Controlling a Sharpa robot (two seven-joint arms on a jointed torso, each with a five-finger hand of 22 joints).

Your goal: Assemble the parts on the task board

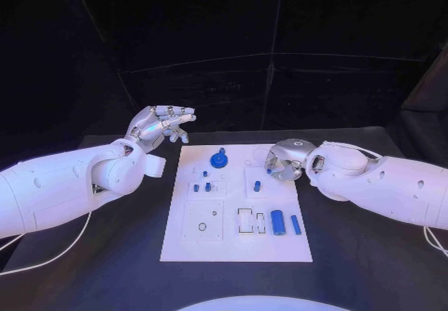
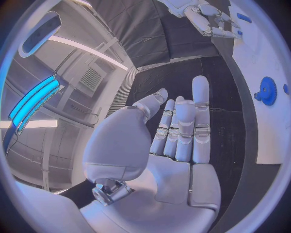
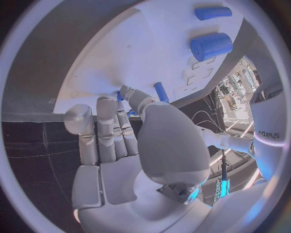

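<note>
The white task board (image 1: 234, 243) lies mid-table. On it are a blue gear (image 1: 219, 159), small blue pegs (image 1: 257, 186) and, near the front, a thick blue cylinder (image 1: 277, 222) beside a thin blue rod (image 1: 295, 224). My left hand (image 1: 160, 126) is raised off the board's far left corner, fingers apart, holding nothing; its wrist view shows the bare palm (image 2: 176, 131) and the gear (image 2: 266, 91). My right hand (image 1: 285, 159) hangs over the board's far right part, fingers curled down. Its thumb and a finger hover by a small blue part (image 3: 119, 95). A standing peg (image 3: 160, 91) is just left of it, nearer me.
The black table (image 1: 373, 272) runs round the board on all sides. Several recessed white slots (image 1: 247, 220) sit in the board's front half. The cylinder (image 3: 211, 46) and rod (image 3: 212, 12) lie apart from my right hand.
</note>
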